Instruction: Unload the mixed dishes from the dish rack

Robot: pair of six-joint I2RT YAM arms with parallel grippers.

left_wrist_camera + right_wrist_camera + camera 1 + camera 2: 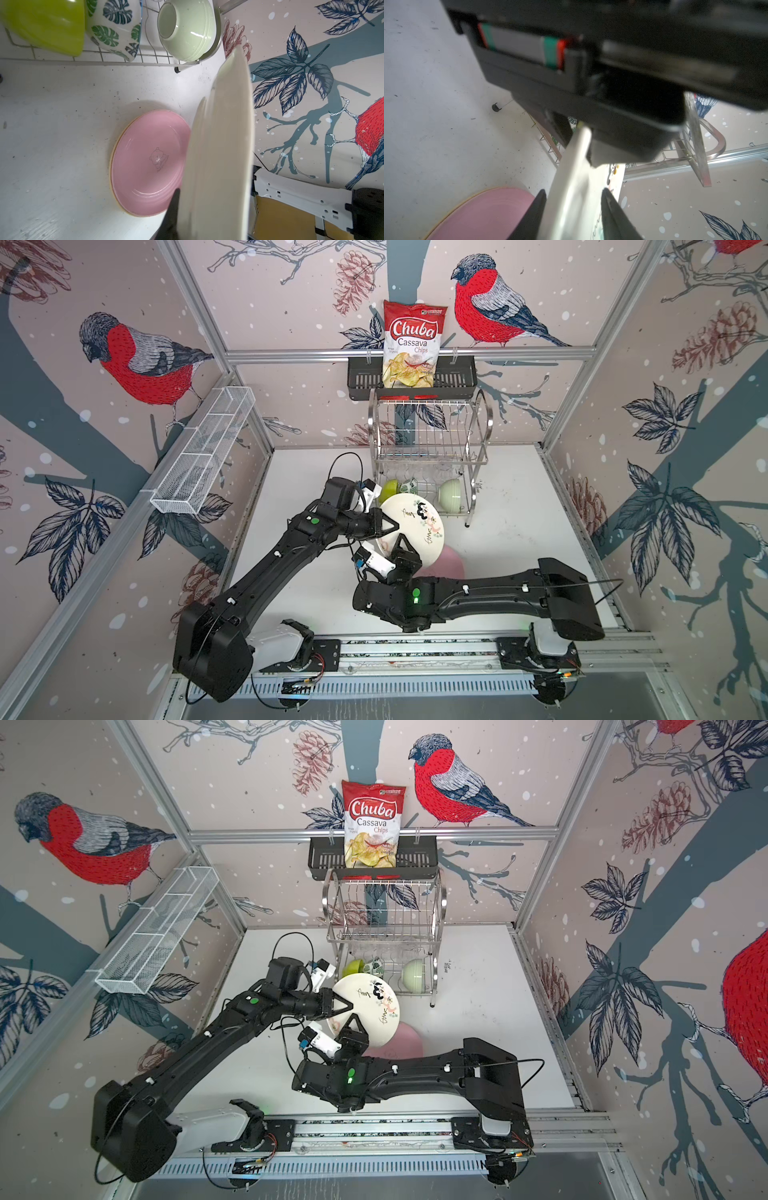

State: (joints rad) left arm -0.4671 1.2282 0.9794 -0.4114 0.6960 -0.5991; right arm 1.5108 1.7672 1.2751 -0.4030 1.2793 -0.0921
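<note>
The cream doodled plate hangs tilted in the air in front of the dish rack. My left gripper is shut on its left rim; one finger presses against its underside. My right gripper is open, its fingers straddling the plate's near rim with gaps. Below lies the pink plate on a tan plate. The lime bowl, leaf bowl and pale green bowl sit in the rack's lower tier.
A chips bag stands in a black slotted basket on the back wall above the rack. A long white mesh tray hangs on the left wall. Both forearms cross the table's middle.
</note>
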